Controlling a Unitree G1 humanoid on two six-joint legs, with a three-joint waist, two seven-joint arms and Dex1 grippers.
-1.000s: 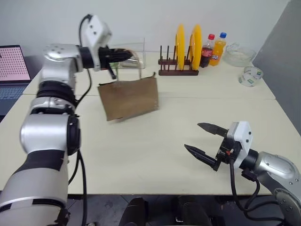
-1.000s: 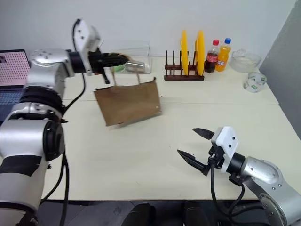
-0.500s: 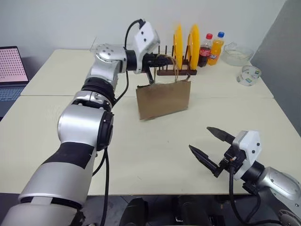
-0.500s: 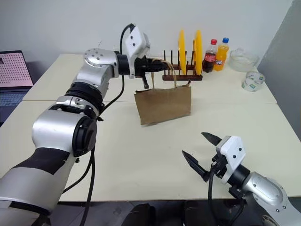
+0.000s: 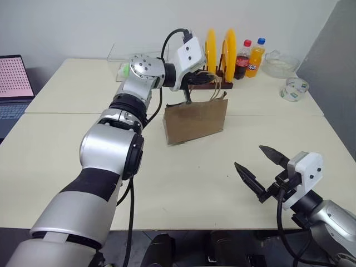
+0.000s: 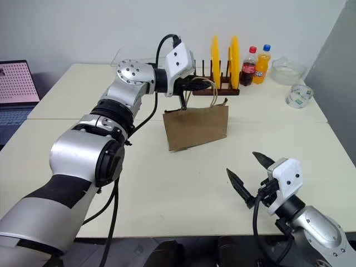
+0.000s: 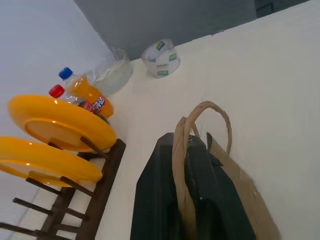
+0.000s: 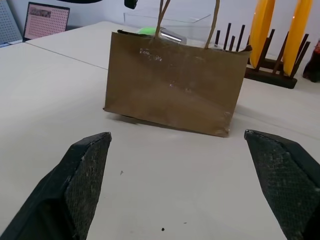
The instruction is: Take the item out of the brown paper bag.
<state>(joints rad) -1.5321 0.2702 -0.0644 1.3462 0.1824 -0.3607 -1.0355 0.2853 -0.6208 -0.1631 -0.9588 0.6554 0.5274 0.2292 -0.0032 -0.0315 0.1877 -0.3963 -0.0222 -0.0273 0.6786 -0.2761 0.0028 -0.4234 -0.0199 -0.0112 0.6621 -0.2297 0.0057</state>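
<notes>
Left gripper (image 5: pixel 207 84) fingers clamped on brown paper bag (image 5: pixel 196 119) handles, frame centre — keep bag steady; right gripper (image 5: pixel 257 169) fingers wide apart, empty — should enter bag mouth from above.

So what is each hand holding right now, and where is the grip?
The left hand is shut on the brown paper bag by its string handles. The right hand is open and holds nothing.

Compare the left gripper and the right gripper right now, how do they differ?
The left gripper is shut on the handles of the brown paper bag, raised; the right gripper has jaws wide open, holds nothing, low near the table's front edge. Both have black fingers.
</notes>
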